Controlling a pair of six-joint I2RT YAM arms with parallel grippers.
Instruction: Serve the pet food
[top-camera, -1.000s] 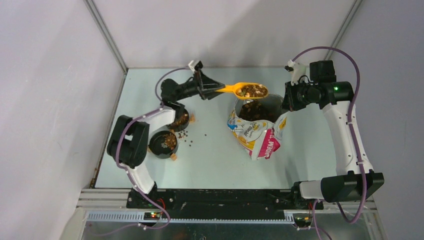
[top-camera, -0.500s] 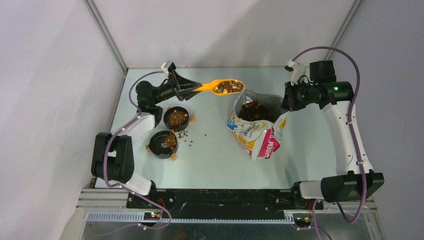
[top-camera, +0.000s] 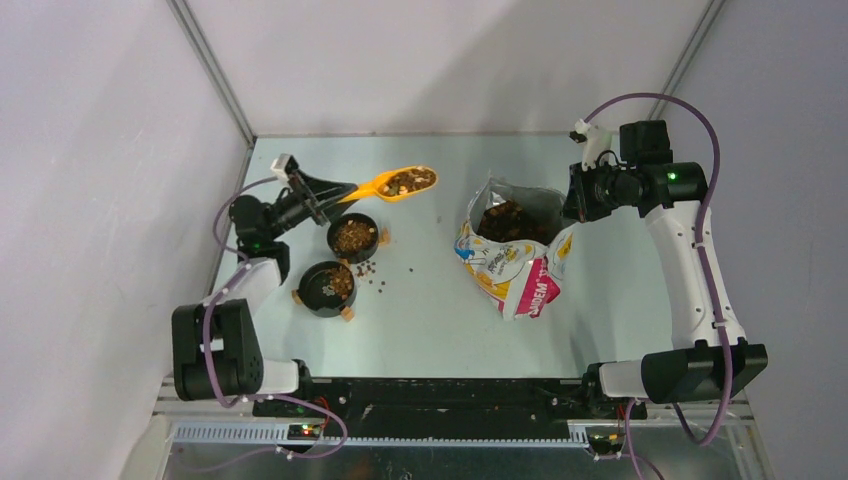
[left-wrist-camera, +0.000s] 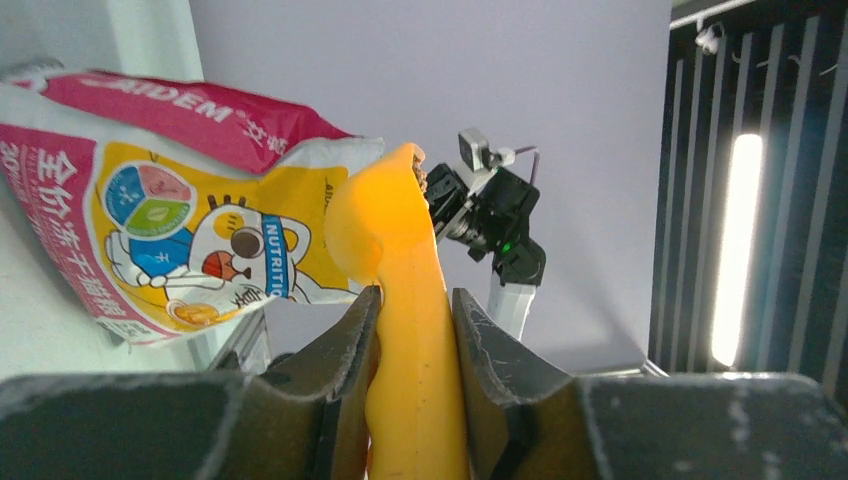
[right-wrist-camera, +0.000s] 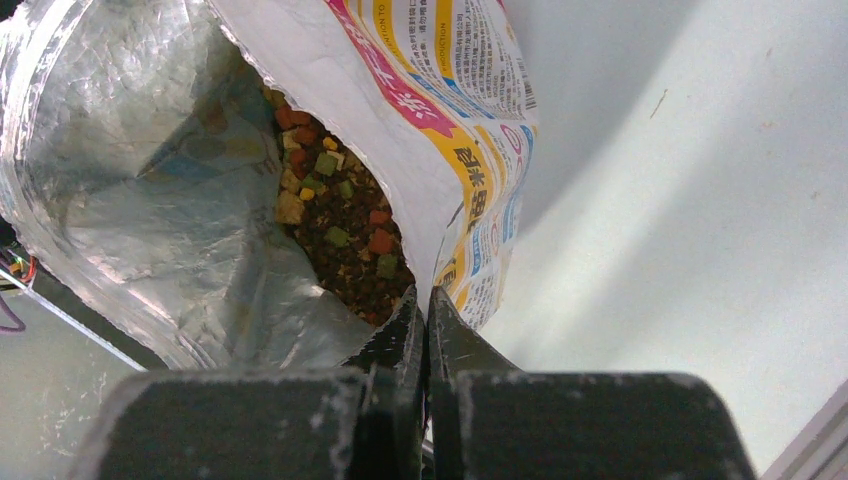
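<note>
Left gripper (top-camera: 322, 196) is clamping the handle of the orange plastic scoop (top-camera: 392, 185), with brown kibble pet food (top-camera: 409, 181) heaped in its cup. The scoop's long axis is running from the jaws rightward toward the bag. The cup is hanging just past the far round black bowl (top-camera: 331, 238), so the left arm is nearer. Right gripper (right-wrist-camera: 422, 300) is pinching closed on the rim of the white-yellow-pink printed foil bag (right-wrist-camera: 455, 120). Bag print is showing "AIDEM", and a blue sash is reading "NUTRITION".
</note>
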